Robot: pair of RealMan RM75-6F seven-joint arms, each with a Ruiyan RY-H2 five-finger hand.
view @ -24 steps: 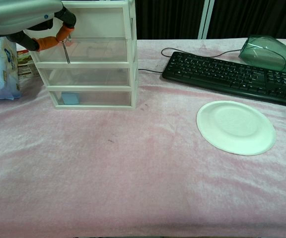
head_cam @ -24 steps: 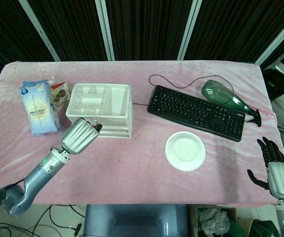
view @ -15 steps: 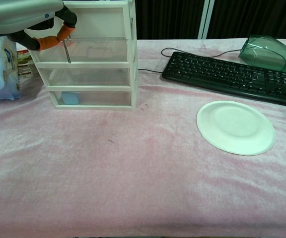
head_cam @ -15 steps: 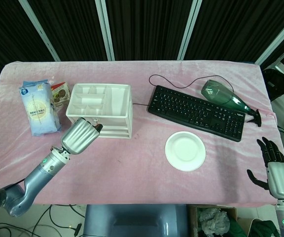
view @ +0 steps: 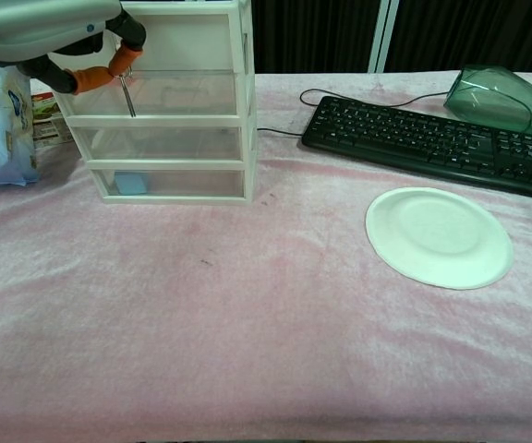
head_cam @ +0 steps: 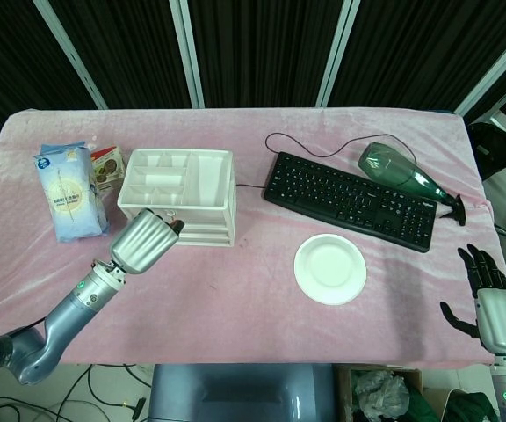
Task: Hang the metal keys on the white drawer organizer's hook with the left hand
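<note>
Pink cloth covers the table where the left hand (view: 58,41) pinches the metal keys (view: 127,95) against the white drawer organizer (view: 169,111) front, hanging apparently unfinished, while the right hand (head_cam: 492,294) idles empty, fingers spread.

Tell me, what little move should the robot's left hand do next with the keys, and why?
Probably ease the left hand a little closer to the white drawer organizer, seeking its hook. The metal keys are pinched in its fingertips, dangling in front of the top drawer, not hung yet. I cannot see the hook itself, so go slowly.
</note>
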